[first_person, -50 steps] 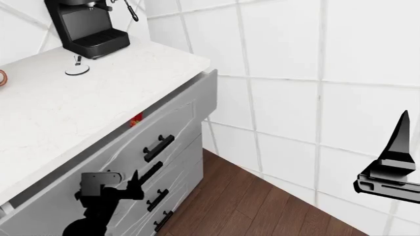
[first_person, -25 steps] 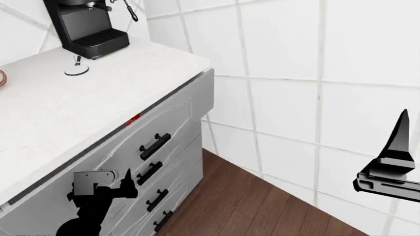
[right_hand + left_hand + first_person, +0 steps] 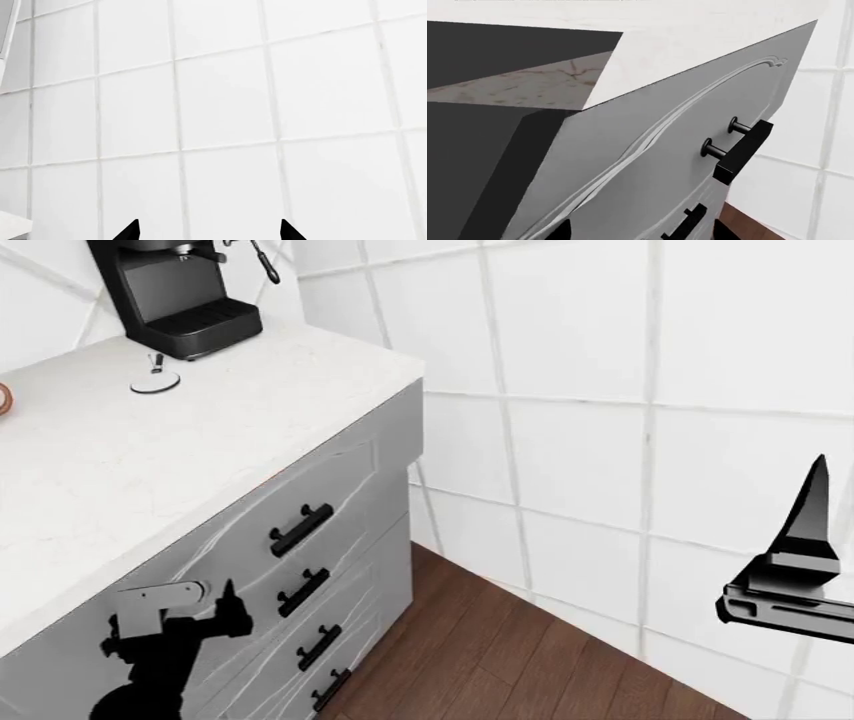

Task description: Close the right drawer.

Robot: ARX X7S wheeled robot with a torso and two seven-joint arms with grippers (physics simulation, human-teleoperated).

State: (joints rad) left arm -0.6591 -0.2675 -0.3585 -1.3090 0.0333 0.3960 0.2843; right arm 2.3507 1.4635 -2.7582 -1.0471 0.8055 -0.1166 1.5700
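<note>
Right drawer (image 3: 314, 515) sits nearly flush under the countertop (image 3: 160, 455); I hold my left gripper (image 3: 200, 610), spread and empty, against its front to push.

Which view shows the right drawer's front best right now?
The head view: the right drawer front and its black bar handle show under the counter. The left wrist view crops the front close up. The right wrist view shows only wall tiles.

Bright, even, shadowless simulator light (source perhaps overhead), sharp throughout, no glare or blur.
</note>
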